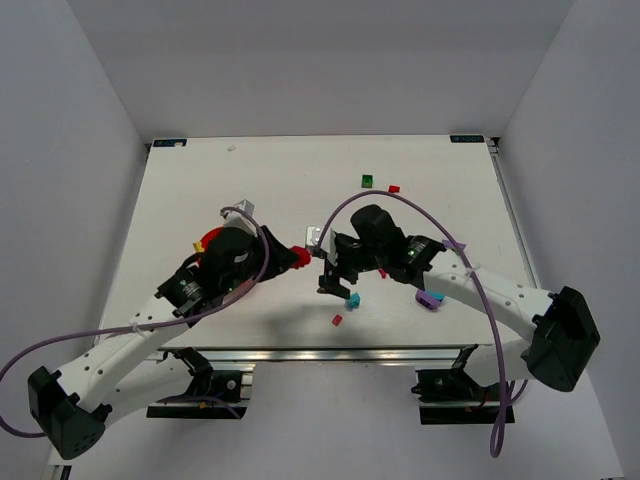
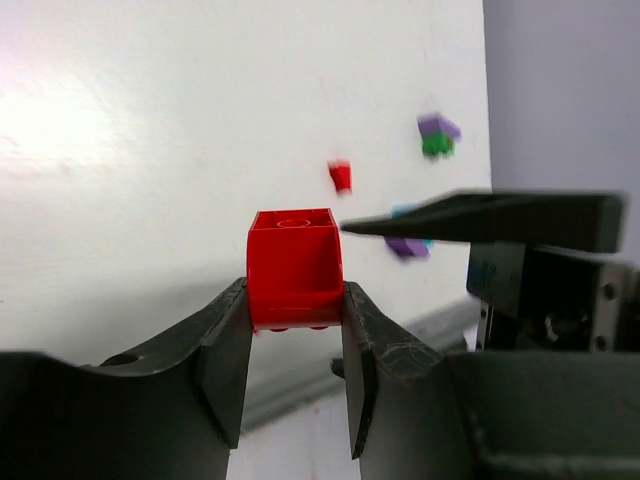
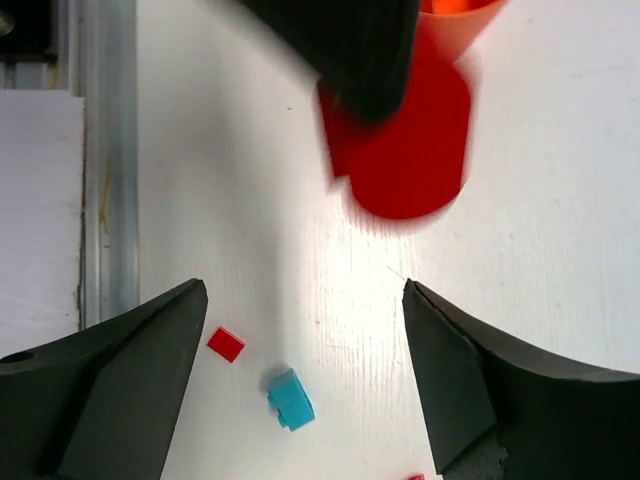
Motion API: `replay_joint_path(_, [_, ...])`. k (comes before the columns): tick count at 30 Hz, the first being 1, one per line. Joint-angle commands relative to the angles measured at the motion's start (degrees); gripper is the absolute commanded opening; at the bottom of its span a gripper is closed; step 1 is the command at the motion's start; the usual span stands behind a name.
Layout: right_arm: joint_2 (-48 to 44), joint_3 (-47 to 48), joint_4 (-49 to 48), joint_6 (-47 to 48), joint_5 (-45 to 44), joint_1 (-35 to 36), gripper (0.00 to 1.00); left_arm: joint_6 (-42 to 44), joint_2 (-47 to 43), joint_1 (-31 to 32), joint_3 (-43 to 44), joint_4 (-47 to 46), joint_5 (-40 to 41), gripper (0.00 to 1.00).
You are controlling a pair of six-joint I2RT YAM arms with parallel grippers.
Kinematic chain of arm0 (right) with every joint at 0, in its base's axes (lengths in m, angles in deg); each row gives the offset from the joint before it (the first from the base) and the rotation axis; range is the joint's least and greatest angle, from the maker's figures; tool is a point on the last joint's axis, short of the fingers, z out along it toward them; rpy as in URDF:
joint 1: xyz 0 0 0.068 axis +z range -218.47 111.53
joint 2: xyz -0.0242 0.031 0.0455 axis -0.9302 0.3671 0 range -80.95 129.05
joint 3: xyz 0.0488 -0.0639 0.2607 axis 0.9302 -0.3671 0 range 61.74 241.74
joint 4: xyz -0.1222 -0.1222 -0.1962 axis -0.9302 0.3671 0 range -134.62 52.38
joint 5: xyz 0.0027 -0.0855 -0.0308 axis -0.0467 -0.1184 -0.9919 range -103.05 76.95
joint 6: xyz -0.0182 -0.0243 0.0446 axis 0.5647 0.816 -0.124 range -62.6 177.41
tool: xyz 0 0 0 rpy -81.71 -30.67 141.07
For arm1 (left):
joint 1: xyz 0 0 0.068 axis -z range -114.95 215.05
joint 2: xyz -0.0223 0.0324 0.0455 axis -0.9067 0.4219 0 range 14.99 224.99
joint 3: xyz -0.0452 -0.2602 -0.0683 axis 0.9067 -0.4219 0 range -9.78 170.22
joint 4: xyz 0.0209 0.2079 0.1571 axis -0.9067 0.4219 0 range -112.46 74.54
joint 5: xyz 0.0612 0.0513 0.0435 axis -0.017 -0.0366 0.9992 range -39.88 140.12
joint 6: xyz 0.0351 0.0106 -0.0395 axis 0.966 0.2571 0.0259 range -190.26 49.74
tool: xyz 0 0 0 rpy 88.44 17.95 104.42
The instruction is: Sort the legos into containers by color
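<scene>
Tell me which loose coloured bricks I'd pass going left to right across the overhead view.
small red brick near the front → teal brick → green brick → red brick by the right arm → far red brick → purple brick

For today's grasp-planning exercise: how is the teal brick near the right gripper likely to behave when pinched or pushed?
The teal brick looks blocky and rigid, so it should probably hold shape when pinched. Tiny beside the open right gripper, it is likely light and may skid on the smooth table rather than roll.
</scene>
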Motion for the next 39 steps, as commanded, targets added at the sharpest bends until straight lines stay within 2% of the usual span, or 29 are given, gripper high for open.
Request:
replay_joint_path(1, [-3.9,-2.4,-3.2,-1.6,-3.9,-1.8,0.85,6.1,-1.8,-0.1,8.3,9.3,15.2,0.00])
replay_joint_path(3, [-5.5,-3.8,-4.6,-3.2,-6.6,-3.0,0.81,8.2,-1.5,-0.1,11.0,14.8,19.8,0.00])
replay_joint_path(4, [-6.2,-5.3,-5.2,-4.0,-7.5,-3.4,0.73,9.0,-0.6,-0.1,13.6,16.6,21.9,0.00])
replay_joint_path(5, [-6.8,-6.0,-5.9,-4.6,-9.1,-5.2,0.31,10.4,-0.1,-0.1,14.6,20.1,26.2,0.00])
replay_joint_path(6, [-7.6,-6.6,-6.4,-5.1,-10.4,-5.8,0.08,10.7,0.7,-0.1,15.6,22.0,28.3,0.00])
replay_joint_path(7, [-8.0,-7.6,-7.4,-6.8,-11.4,-6.4,0.00,10.9,1.5,-0.1,17.4,23.8,30.2,0.00])
replay_joint_path(11, [-8.5,-8.7,-7.3,-9.6,-11.3,-11.9,0.00,12.6,5.9,-0.6,19.7,30.1,37.9,0.00])
replay_joint_path(16, [-10.2,-9.6,-7.3,-11.9,-7.3,-18.8,0.00,14.8,9.9,-3.2,20.5,32.4,40.0,0.00])
replay_joint_path(19, [-12.2,-10.2,-7.5,-11.8,-6.7,-21.4,0.00,17.0,10.9,-5.7,19.8,30.7,40.0,0.00])
replay_joint_path(24, [-15.4,-12.1,-8.0,-11.9,-4.0,-24.5,0.00,21.9,12.2,-11.6,18.8,25.8,37.7,0.00])
replay_joint_path(30, [-16.6,-12.1,-7.4,-12.4,-1.6,-27.0,0.00,25.3,16.5,-17.8,18.0,22.0,30.8,0.00])
replay_joint_path(35, [-17.0,-12.3,-7.3,-12.5,0.3,-28.2,0.00,26.6,16.5,-19.2,17.7,19.5,23.6,0.00])
replay_joint_path(39, [-16.8,-12.3,-7.3,-12.6,1.1,-29.2,0.00,27.5,15.1,-19.7,17.7,19.0,21.3,0.00])
